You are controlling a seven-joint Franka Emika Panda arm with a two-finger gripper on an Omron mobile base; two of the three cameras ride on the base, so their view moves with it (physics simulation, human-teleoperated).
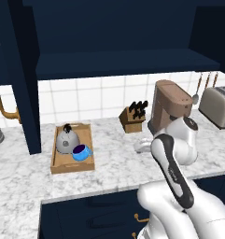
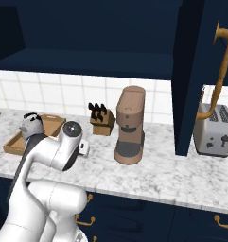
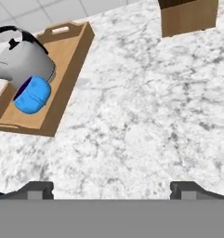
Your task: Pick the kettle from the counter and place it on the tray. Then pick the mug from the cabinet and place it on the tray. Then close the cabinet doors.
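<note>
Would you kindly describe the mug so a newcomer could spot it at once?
Find the marbled counter under the open navy cabinet; at its left lies a wooden tray. The mug sits there against the grey kettle: small, round, bright blue.

You will find nothing to read here: no words, brand marks, numbers or signs stand on any surface, except a brand mark on the robot's arm, too small to read. The brown coffee machine (image 2: 130, 126) at the centre of the right base view has a plain front (just a small dark dot on its face, not a character). The silver toaster (image 2: 212, 131) at the right edge of that view shows only small dark dots and a slot shape on its side, no lettering. The shallow light-brown wooden tray (image 3: 67, 60) in the upper left of the hand view, and the small round bright-blue mug (image 3: 32, 95) in it, are unmarked.
</note>
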